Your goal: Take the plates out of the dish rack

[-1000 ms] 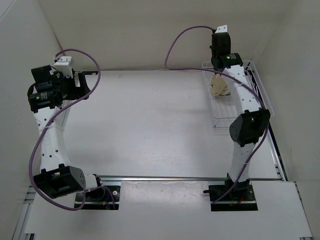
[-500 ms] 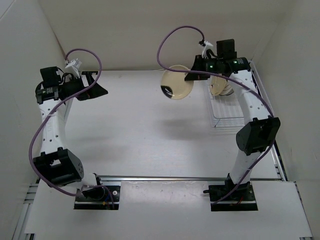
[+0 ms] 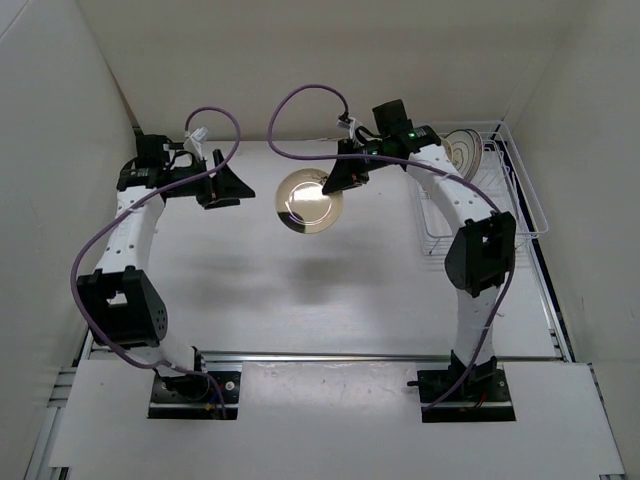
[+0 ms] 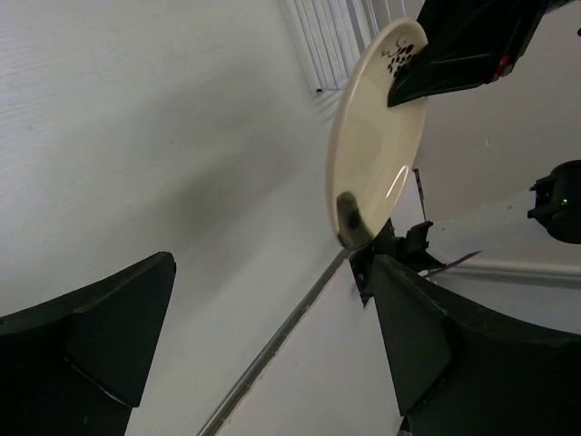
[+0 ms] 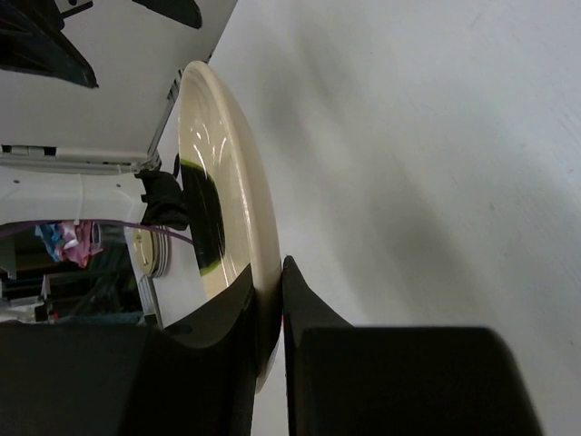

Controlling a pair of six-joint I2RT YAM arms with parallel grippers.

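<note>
My right gripper [image 3: 337,182] is shut on the rim of the cream-tan plate [image 3: 308,200] and holds it in the air over the back middle of the table, left of the dish rack [image 3: 532,213]. In the right wrist view both fingers [image 5: 313,336] pinch the plate's edge [image 5: 238,209]. My left gripper [image 3: 228,187] is open and empty a little left of the plate, jaws facing it. In the left wrist view the plate [image 4: 372,145] hangs on edge ahead of the open gripper [image 4: 272,350]. A white plate with dark rings [image 3: 462,150] stands in the rack's far end.
The white wire rack sits against the right wall at the back right. The enclosure's walls close in at the back, left and right. Purple cables loop above both arms. A metal rail [image 3: 380,356] crosses near the arm bases.
My right gripper lifted the cream-tan plate out of the rack and carried it left to the back middle. My left arm swung right towards it.
</note>
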